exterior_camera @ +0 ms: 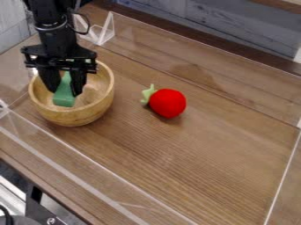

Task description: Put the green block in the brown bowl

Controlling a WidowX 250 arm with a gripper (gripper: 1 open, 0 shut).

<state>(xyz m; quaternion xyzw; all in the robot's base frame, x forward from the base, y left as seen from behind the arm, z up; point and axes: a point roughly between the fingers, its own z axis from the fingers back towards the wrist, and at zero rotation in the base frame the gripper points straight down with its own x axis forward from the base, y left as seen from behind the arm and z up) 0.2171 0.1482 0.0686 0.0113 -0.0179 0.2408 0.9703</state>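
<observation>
The brown bowl [73, 111] stands at the left of the wooden table. Directly over it hangs my black gripper [63, 81], shut on the green block [63, 92]. The block is held upright, and its lower end dips inside the bowl's rim, near the bowl's left half. I cannot tell whether the block's bottom touches the bowl's floor.
A red strawberry-like toy [166, 102] with a green leaf lies to the right of the bowl. Low clear plastic walls [106, 32] border the table at the back, left and front. A grey wall runs behind.
</observation>
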